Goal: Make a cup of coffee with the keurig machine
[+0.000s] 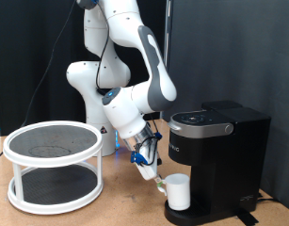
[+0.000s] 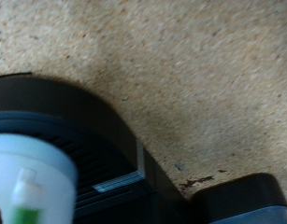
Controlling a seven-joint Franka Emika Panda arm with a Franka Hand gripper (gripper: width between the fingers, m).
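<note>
The small white cup (image 1: 177, 192) stands on the base of the black keurig machine (image 1: 224, 151), under its brew head, at the exterior view's right. The machine's lid is down. My gripper (image 1: 154, 175) hangs low just to the exterior view's left of the cup, its fingers close to the cup's rim. In the wrist view the cup (image 2: 29, 177) sits at one edge over the machine's dark base (image 2: 87, 131), and one dark fingertip (image 2: 248, 200) shows far out at the other side. The cup's handle lies between the fingers.
A white two-tier round rack (image 1: 55, 162) with dark mesh shelves stands at the exterior view's left on the tan table (image 1: 125, 202). The arm's white base (image 1: 92, 85) rises behind it. A black curtain closes the back.
</note>
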